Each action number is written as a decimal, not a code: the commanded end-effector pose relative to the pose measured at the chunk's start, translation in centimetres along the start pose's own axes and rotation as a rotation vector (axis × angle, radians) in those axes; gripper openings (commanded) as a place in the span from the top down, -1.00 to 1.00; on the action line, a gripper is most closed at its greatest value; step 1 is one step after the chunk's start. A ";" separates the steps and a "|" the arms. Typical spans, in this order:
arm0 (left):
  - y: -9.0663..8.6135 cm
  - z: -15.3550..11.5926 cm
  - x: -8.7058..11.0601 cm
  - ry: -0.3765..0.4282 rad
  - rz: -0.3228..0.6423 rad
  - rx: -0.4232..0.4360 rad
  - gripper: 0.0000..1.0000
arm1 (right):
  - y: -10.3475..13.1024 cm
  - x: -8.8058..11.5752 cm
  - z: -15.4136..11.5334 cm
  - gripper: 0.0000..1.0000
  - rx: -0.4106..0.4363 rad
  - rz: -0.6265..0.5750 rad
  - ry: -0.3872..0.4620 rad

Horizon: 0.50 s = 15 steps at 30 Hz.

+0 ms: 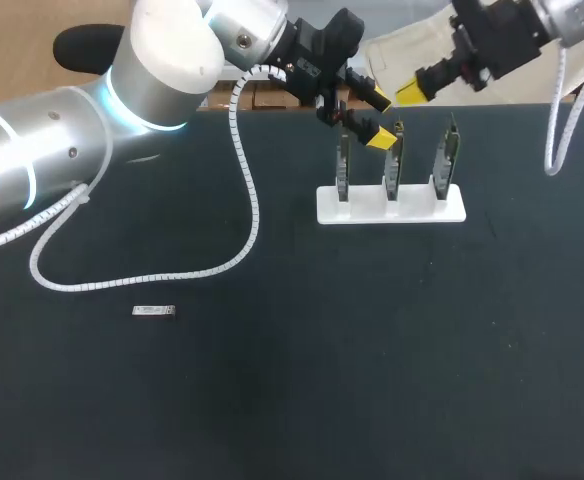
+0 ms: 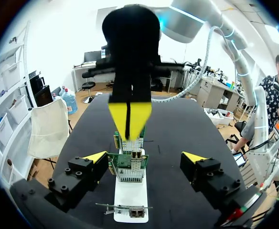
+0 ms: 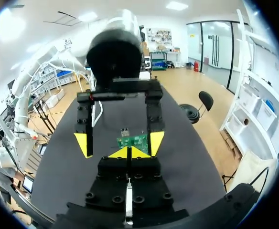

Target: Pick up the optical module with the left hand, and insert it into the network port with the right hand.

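Black table (image 1: 272, 400), optical module (image 1: 153, 311) far from spread left hand (image 1: 377, 118), right hand (image 1: 412, 93) closed

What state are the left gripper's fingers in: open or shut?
Open. In the left wrist view, the left gripper has its fingers wide apart, with gaps to the green card between them.

table (image 1: 372, 380) black | stand (image 1: 392, 211) white | boards (image 1: 446, 165) green | optical module (image 1: 154, 311) silver
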<state>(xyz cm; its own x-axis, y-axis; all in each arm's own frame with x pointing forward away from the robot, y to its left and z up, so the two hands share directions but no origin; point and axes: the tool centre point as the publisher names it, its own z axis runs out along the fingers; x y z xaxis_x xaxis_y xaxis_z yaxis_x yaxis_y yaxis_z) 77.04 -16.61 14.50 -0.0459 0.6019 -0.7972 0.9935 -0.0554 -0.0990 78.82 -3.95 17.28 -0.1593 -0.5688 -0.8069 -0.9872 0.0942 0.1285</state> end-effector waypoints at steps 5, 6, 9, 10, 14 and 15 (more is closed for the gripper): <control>0.1 0.0 0.0 0.002 0.001 0.003 -1.00 | 0.1 1.6 -3.8 1.00 -0.012 -0.003 -0.013; 0.1 0.0 0.0 0.002 0.001 0.003 -1.00 | 0.0 1.9 -4.3 1.00 -0.012 -0.003 -0.010; 0.1 0.0 0.0 0.002 0.001 0.003 -1.00 | -0.2 3.0 -5.2 1.00 -0.016 0.006 -0.001; 0.1 0.0 0.0 0.002 0.001 0.003 -1.00 | -0.3 3.3 -5.5 1.00 -0.016 0.009 0.001; 0.1 0.0 0.0 0.002 0.001 0.003 -1.00 | -0.5 4.5 -6.4 1.00 -0.017 0.021 0.009; 0.1 0.0 0.0 0.002 0.001 0.003 -1.00 | -0.5 4.8 -6.5 1.00 -0.022 0.025 0.013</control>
<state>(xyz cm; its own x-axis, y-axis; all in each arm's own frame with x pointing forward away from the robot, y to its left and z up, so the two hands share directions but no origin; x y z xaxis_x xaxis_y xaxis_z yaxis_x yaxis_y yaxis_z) 77.04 -16.61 14.50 -0.0459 0.6019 -0.7972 0.9935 -0.0554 -0.0990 78.51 -11.41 17.29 -0.1828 -0.5825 -0.7920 -0.9830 0.0966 0.1559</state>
